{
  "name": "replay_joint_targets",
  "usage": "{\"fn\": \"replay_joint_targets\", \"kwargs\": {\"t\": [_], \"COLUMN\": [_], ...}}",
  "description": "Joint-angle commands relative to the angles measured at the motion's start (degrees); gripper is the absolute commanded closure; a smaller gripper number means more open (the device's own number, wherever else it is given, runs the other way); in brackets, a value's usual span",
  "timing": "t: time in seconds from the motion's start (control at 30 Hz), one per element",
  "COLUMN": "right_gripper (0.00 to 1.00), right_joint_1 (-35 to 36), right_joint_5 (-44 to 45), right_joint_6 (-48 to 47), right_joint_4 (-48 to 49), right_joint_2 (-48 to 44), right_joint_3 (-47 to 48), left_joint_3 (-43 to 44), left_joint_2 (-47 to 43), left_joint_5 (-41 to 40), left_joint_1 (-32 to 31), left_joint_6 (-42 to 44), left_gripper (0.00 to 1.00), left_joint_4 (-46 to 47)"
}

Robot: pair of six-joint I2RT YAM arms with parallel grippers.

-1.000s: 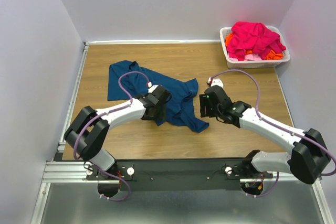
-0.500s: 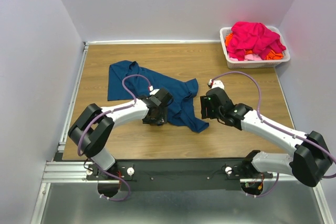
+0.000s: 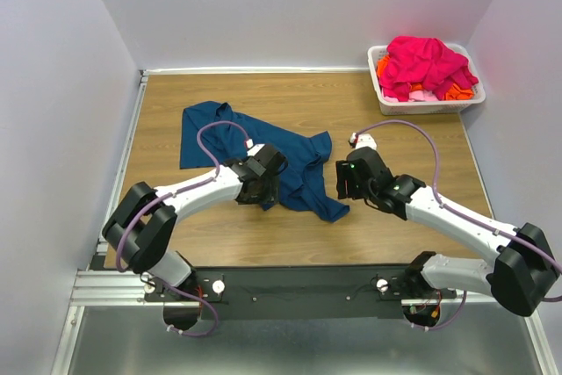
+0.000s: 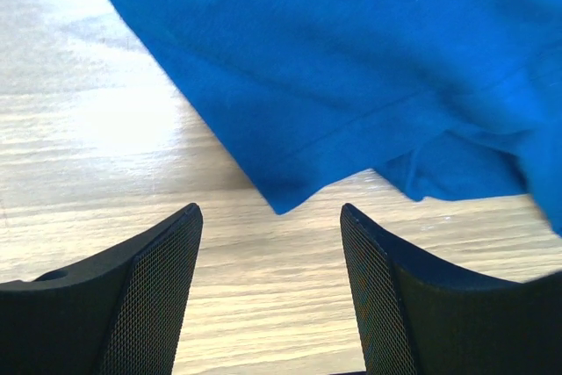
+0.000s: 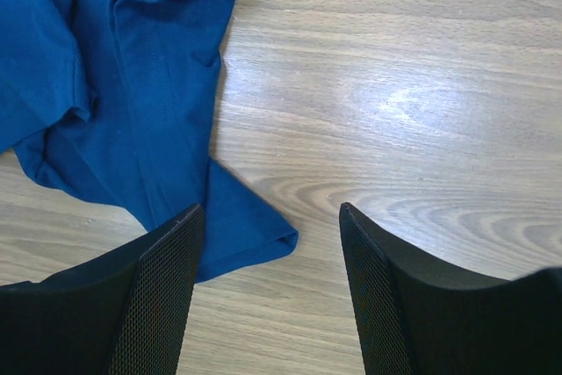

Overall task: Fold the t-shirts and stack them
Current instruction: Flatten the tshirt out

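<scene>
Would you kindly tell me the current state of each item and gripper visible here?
blue t-shirt: unfolded, lying crumpled on the table.
pink t-shirt: unfolded, heaped on top in the basket.
orange cloth: bunched beneath the pink one.
white basket: piled full, upright.
left gripper: jaws open, empty, at the blue shirt's hem.
right gripper: jaws open, empty, by the blue shirt's corner.
</scene>
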Motion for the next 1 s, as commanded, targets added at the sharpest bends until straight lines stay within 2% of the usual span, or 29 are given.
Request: {"fn": "replay_joint_targets", "kwargs": {"t": [0.0,0.23,0.37,0.57,0.7,0.77,0.87,0.97], "right_gripper": [0.30,0.30,0.30,0.30,0.30,0.30,0.30,0.30], "right_joint_1": [0.3,0.3,0.3,0.3,0.3,0.3,0.3,0.3], "right_joint_5": [-0.9,-2.0,-2.3,-2.5,-2.7,-2.9,-3.1,-3.4], "right_joint_6": [-0.7,-0.9,-1.0,-1.1,-1.1,-1.1,-1.2,-1.2], "right_joint_4": [1.5,2.0,2.3,2.6,2.6,2.6,2.6,2.6], "right_joint_2": [0.1,-0.1,0.3,0.5,0.7,0.7,0.7,0.6], "right_joint_3": [-0.8,-1.2,-1.4,-1.5,-1.4,-1.4,-1.4,-1.4], "left_joint_3": [1.2,2.3,2.1,-0.7,-1.4,-1.5,-1.9,-1.6], "left_joint_2": [1.1,5.8,7.0,7.4,7.6,8.0,8.5,9.4], "left_joint_5": [-1.4,-3.5,-4.4,-2.3,-1.5,-1.3,-0.4,0.1], "left_joint_1": [-0.4,-0.4,-0.4,-0.4,-0.4,-0.4,-0.4,-0.4], "left_joint_6": [-0.6,0.3,0.6,0.9,1.2,1.5,1.9,2.9], "left_gripper": [0.28,0.30,0.41,0.42,0.55,0.56,0.65,0.80], "left_joint_4": [0.4,1.9,1.5,2.2,2.9,3.4,4.2,4.8]}}
